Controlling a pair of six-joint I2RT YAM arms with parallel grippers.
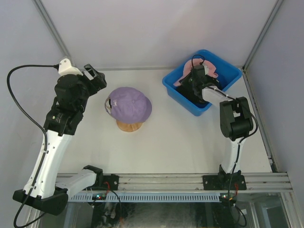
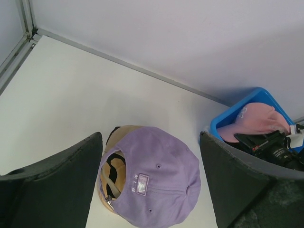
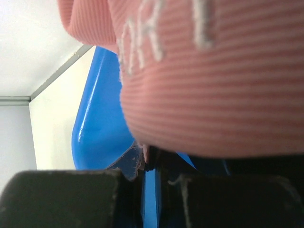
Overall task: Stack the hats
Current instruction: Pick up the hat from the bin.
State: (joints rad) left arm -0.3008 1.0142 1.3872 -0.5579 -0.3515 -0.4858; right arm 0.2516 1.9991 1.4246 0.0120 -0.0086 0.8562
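Right gripper (image 3: 151,173) is pinched shut on the lower edge of the pink hat (image 3: 213,95), inside the blue bin (image 1: 223,59) at far right. Left gripper (image 1: 97,78) is spread wide and holds nothing, just left of the purple hat (image 1: 130,105) on the tan and black hat.

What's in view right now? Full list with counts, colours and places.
purple cap: 1, purple, on the tan and black cap on the left part of the table
tan and black cap: 1, tan and black, under the purple cap, mostly covered by it
pink cap: 1, pink with white lettering, in the blue bin
blue bin: 1, blue, far right part of the table
table: 1, white, under everything
left gripper: 1, black fingers, open and holding nothing, above the table to the left of the purple cap
right gripper: 1, black fingers, down in the blue bin, shut on what looks like the edge of the pink cap
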